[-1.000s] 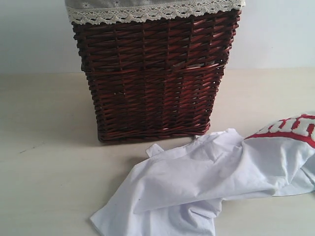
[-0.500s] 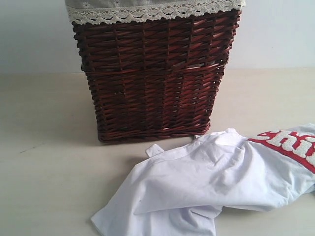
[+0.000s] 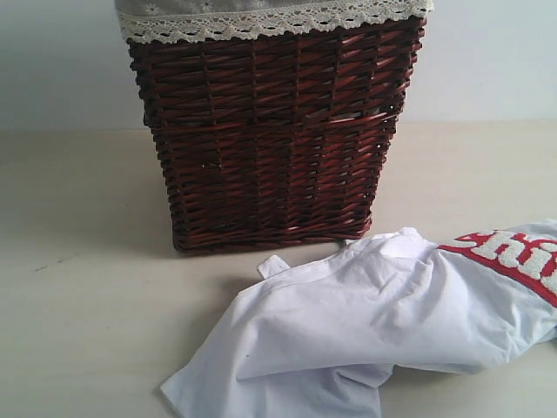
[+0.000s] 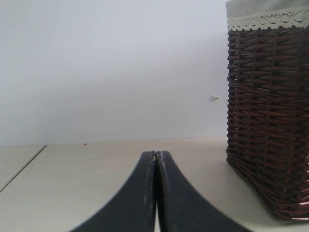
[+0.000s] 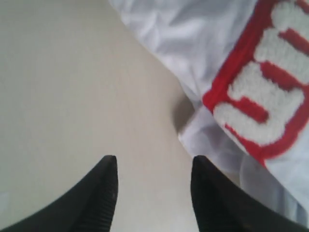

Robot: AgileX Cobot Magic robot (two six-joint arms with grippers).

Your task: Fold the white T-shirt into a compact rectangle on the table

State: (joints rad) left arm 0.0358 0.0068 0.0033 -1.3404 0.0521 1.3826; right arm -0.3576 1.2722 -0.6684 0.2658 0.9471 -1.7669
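On the left of the exterior view, the table (image 3: 78, 331) lies bare from the near edge of the frame back to the pale wall, with only a few dark specks on it. In the middle stands the dark wicker basket (image 3: 270, 139), upright, its grey lace-trimmed liner (image 3: 270, 22) folded over the rim. The white T-shirt (image 3: 348, 322) lies crumpled on the table in front of the basket and to its right. It runs out of frame at the bottom and right. A small white flap of the shirt reaches close to the basket's foot; the rest lies clear of the wicker.

The red chest band (image 3: 513, 261) carries fuzzy white letters, cut off by the frame edge and not readable as a word.

The left gripper (image 4: 155, 157) hovers over bare table with its jaws pressed together, holding nothing; the basket's side stands well apart from it. The right gripper (image 5: 153, 166) has its jaws moderately parted over bare table, empty. One finger is just beside a fold of the shirt under the red band; whether they touch cannot be told.
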